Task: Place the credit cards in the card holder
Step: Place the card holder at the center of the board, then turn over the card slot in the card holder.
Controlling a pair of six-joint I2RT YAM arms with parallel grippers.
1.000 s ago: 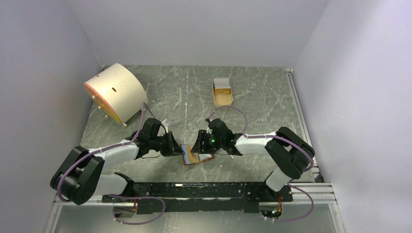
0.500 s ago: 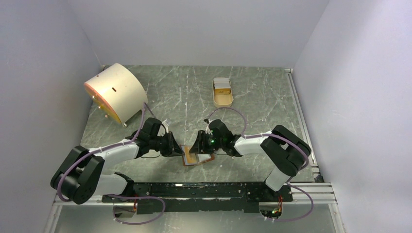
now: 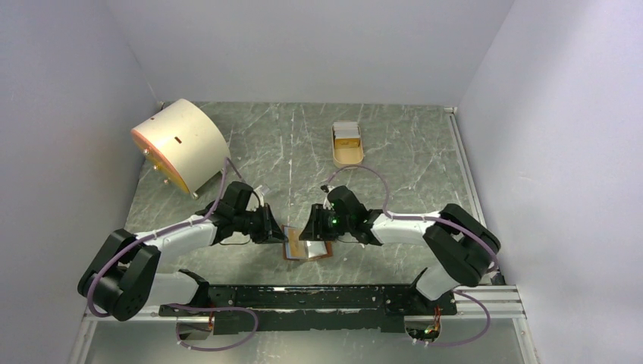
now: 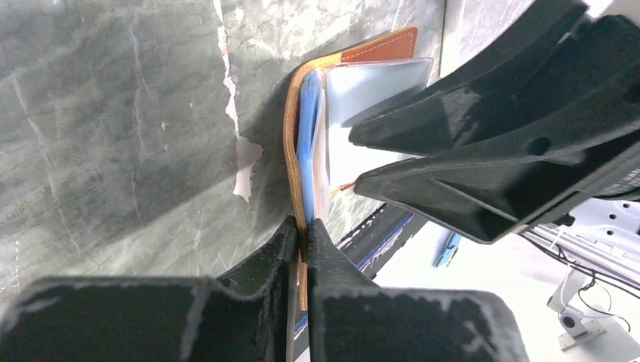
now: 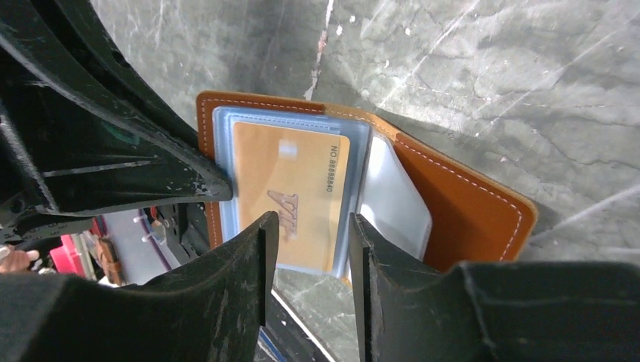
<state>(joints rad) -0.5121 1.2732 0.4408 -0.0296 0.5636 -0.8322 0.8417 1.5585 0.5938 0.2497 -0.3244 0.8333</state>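
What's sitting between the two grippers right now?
The open wallet: left gripper is clamped on its edge, right gripper is open over a sleeved tan card. Clearest in both wrist views.

Left arm (image 3: pixel 182 236): elbow bent near its base, forearm lying low and reaching inward to the right
Left claw (image 4: pixel 302 226): jaws closed tight, pinching the brown edge of the card holder (image 4: pixel 381 47)
Right arm (image 3: pixel 409 224): elbow folded near its base, forearm low and reaching inward to the left
Right claw (image 5: pixel 309 222): jaws parted, tips pointing at the left claw and close to it
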